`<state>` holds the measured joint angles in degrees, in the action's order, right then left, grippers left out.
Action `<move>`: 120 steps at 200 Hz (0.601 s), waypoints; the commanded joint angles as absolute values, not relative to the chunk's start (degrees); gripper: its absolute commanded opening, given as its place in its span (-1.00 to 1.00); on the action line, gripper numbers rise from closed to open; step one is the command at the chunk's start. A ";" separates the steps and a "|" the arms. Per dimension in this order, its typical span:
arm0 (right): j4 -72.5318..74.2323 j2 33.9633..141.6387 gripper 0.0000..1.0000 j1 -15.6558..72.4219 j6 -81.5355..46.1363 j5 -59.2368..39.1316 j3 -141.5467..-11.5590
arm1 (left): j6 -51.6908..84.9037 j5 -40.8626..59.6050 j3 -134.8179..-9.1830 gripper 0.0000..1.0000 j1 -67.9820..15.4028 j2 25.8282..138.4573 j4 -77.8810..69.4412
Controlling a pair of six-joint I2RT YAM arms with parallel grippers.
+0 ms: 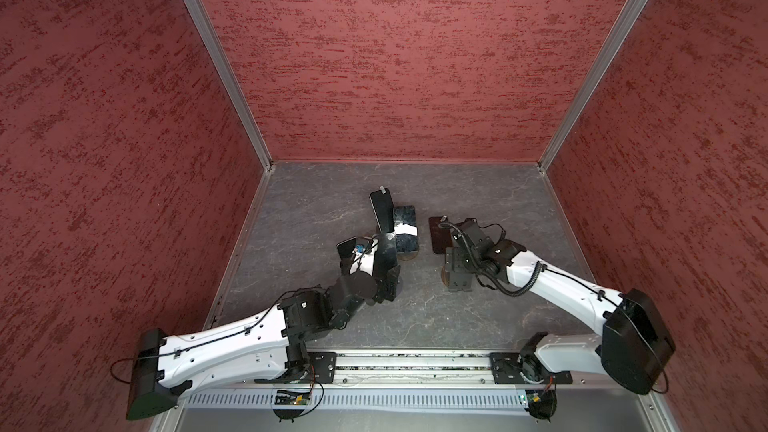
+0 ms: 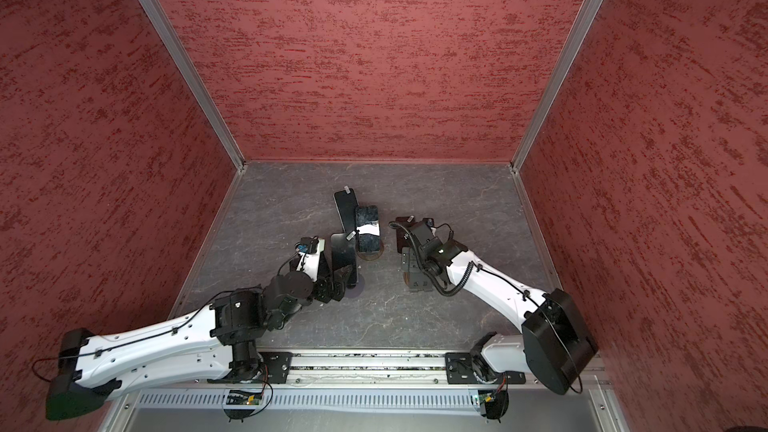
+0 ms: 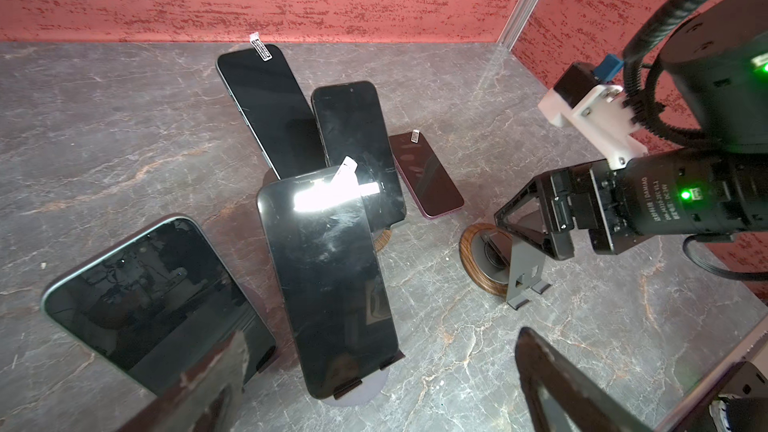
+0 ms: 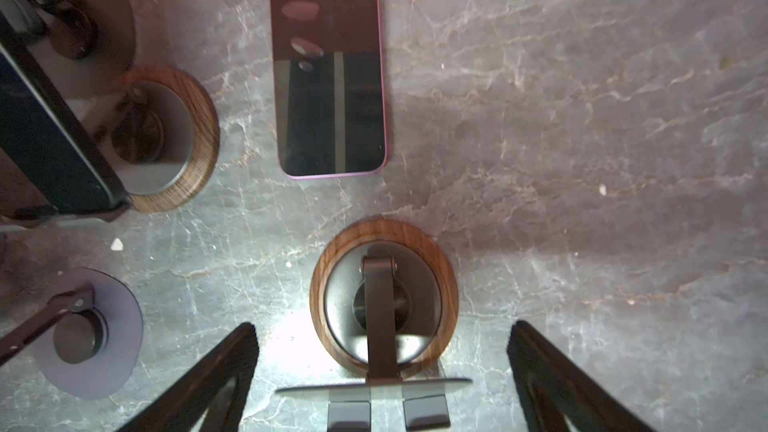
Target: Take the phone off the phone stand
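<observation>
I see a grey tabletop point(image 4: 582, 118) marbled with pale and rust-coloured veins, boxed in by red walls point(image 1: 374, 56) mottled in darker red. The empty stand point(image 4: 384, 297) is dark grey metal on a base ringed in brown wood grain. Near it, a flat phone point(image 4: 330, 76) shows black glass with a magenta rim. A second stand point(image 4: 89, 334) near it has a plain lilac base. My arms point(image 1: 224, 342) are white with black joints.

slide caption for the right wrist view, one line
Open right gripper poised over an empty wood-rimmed phone stand, a purple-edged phone lying flat on the grey table beyond it.
</observation>
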<state>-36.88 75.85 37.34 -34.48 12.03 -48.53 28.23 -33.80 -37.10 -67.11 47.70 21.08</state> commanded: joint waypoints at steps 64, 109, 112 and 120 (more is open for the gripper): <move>-35.90 80.19 0.68 40.12 -39.19 14.92 -47.42 | 28.69 -31.91 -37.71 0.99 -66.80 47.81 20.62; -35.34 80.43 0.36 40.39 -39.43 16.36 -47.71 | 28.65 -32.34 -37.71 0.99 -66.78 48.01 20.95; -35.39 80.42 0.35 40.42 -39.38 16.54 -47.80 | 28.60 -32.34 -37.71 0.99 -66.72 47.99 20.92; -35.54 80.46 0.33 40.36 -39.29 16.99 -48.13 | 28.68 -32.45 -37.71 0.99 -66.71 48.08 20.99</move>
